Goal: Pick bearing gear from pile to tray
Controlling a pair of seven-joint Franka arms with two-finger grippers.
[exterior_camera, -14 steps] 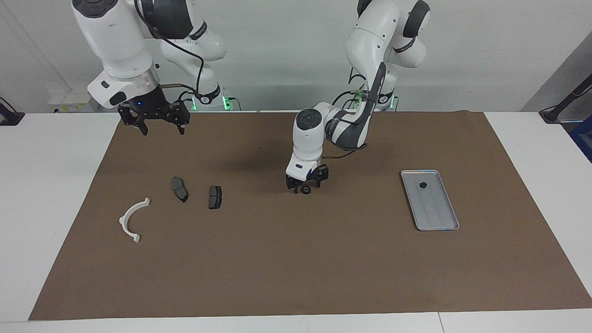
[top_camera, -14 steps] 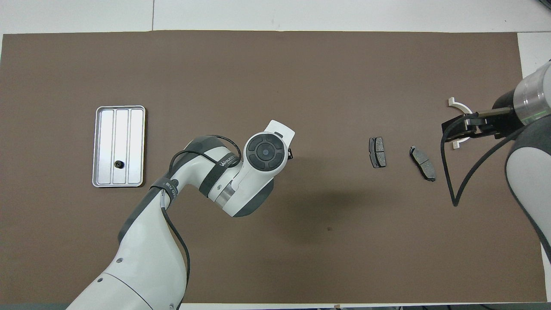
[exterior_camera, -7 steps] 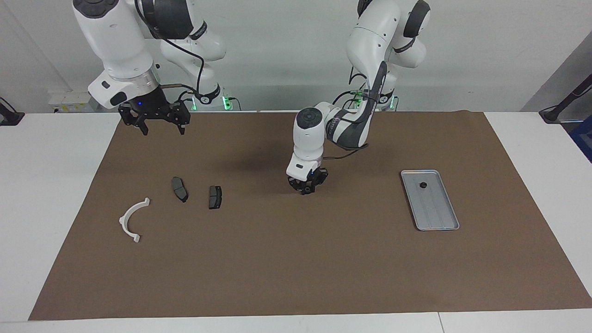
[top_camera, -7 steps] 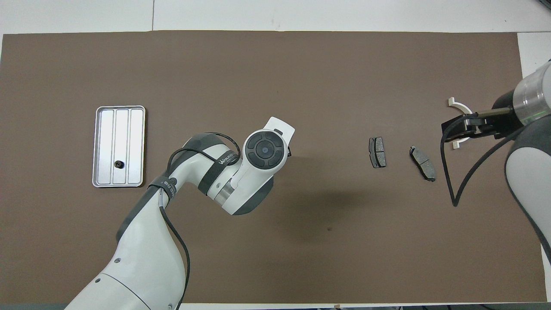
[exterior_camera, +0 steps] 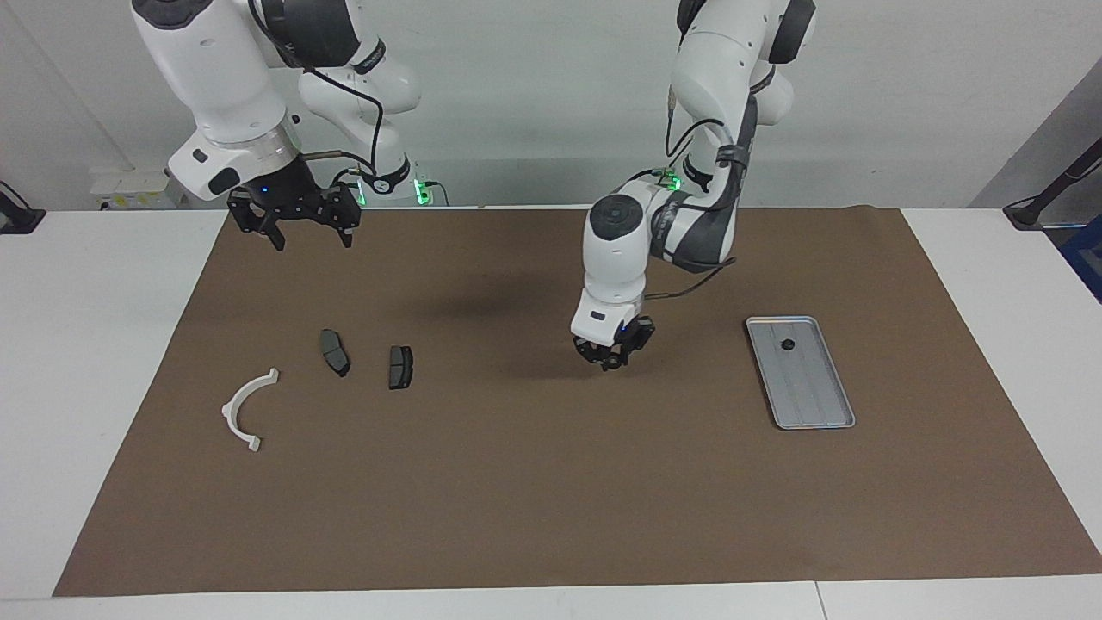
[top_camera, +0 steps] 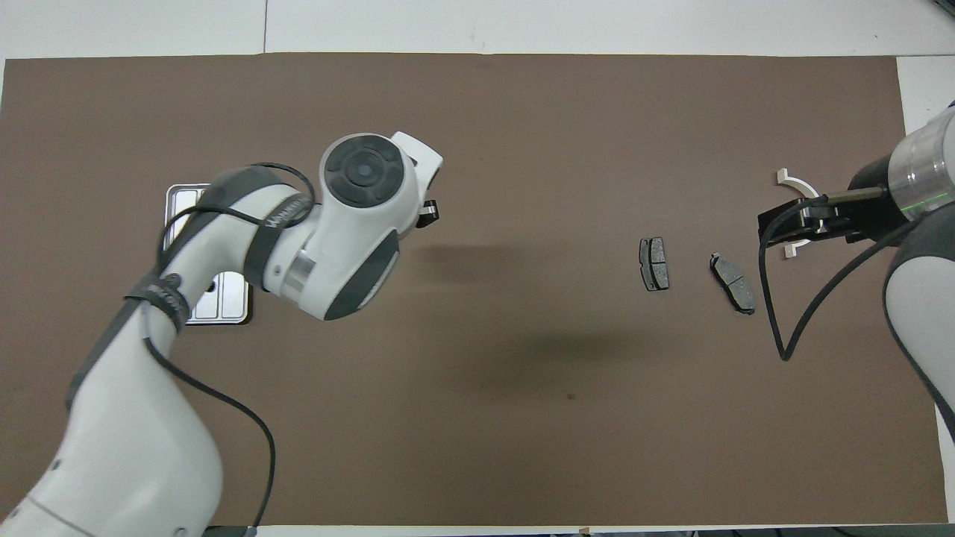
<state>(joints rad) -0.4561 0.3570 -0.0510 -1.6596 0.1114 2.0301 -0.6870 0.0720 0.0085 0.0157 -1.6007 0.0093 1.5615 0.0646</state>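
Fingers of the left gripper pinch a small dark gear, raised over the mat for carrying to the tray, where one gear lies. Right gripper waits, fingers spread, above the pads.

Mat is showing plain matte brown, white table edging it at 3 and 9 o'clock. Tray is reading silver-grey with lengthwise ribs, one small black round piece sitting on it. Half-ring piece is showing white. Two brake pads are showing dark grey with a lighter speckled face. Both arms are wearing white shells with dark grey joints; left gripper and right gripper are showing black.
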